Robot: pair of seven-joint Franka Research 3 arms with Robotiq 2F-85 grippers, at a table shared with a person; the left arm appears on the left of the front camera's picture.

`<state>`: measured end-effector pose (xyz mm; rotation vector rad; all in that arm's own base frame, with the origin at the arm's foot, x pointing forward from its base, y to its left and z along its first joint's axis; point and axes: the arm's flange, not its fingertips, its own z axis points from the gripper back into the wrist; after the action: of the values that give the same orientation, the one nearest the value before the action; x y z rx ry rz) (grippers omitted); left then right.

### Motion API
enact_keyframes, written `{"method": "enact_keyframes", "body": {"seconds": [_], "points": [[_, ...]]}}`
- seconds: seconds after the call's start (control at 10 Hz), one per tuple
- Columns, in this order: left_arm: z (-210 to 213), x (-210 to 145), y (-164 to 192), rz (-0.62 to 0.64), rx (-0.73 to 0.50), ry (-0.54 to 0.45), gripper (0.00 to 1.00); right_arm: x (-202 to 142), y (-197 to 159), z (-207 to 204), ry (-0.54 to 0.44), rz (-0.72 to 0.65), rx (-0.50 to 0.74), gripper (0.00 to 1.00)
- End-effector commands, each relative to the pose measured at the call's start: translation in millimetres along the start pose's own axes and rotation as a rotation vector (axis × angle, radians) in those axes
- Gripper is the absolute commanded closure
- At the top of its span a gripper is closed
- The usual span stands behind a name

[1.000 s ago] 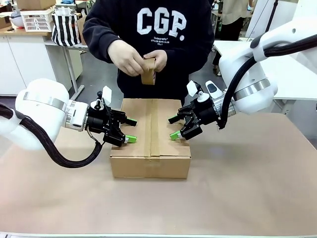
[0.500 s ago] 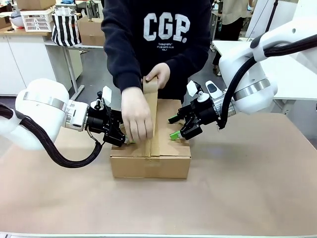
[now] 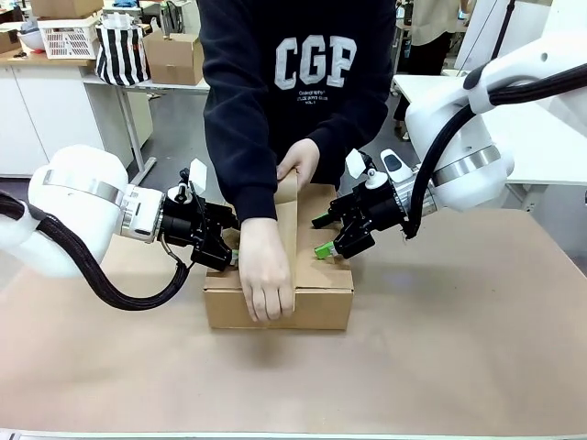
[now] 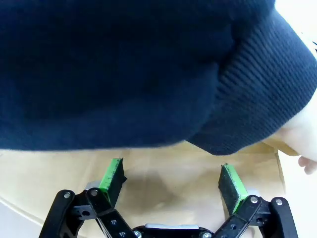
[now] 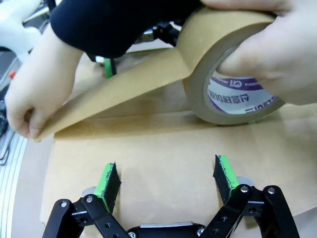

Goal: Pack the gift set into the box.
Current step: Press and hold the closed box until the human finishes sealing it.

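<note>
The box (image 3: 321, 295) sits shut in the middle of the table. A person holds a roll of brown tape (image 5: 233, 94) at its far edge. Their other hand (image 3: 266, 284) draws the tape strip (image 5: 124, 84) along the seam and over the front edge. My left gripper (image 3: 223, 247) stands open over the box's left side, partly behind the person's forearm. In the left wrist view it (image 4: 172, 179) hovers over cardboard under a dark sleeve (image 4: 148, 74). My right gripper (image 3: 321, 236) is open over the box's right side, its fingers (image 5: 166, 178) just above the top. The gift set is hidden.
The brown table top (image 3: 440, 348) has free room in front and to the right of the box. Behind the person a side table carries a small carton (image 3: 174, 57), a striped bag (image 3: 122, 53) and a white basket (image 3: 69, 37).
The person has leaned in and pulled the tape from the far edge along the seam, then down over the front edge. Both arms stay where they were.
</note>
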<state>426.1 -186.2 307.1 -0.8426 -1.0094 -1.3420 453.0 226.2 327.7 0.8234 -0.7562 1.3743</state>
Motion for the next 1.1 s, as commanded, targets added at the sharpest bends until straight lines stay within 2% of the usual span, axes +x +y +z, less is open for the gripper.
{"method": "enact_keyframes", "body": {"seconds": [0.0, 1.0], "points": [[-0.5, -6.2, -6.0, -0.017, 0.015, -0.003, 0.00, -0.8, 0.3, -0.8, 0.000, -0.003, 0.001, 0.00], [-0.5, -6.2, -6.0, -0.017, 0.015, -0.003, 0.00, -0.8, 0.3, -0.8, 0.000, -0.003, 0.001, 0.00]]}}
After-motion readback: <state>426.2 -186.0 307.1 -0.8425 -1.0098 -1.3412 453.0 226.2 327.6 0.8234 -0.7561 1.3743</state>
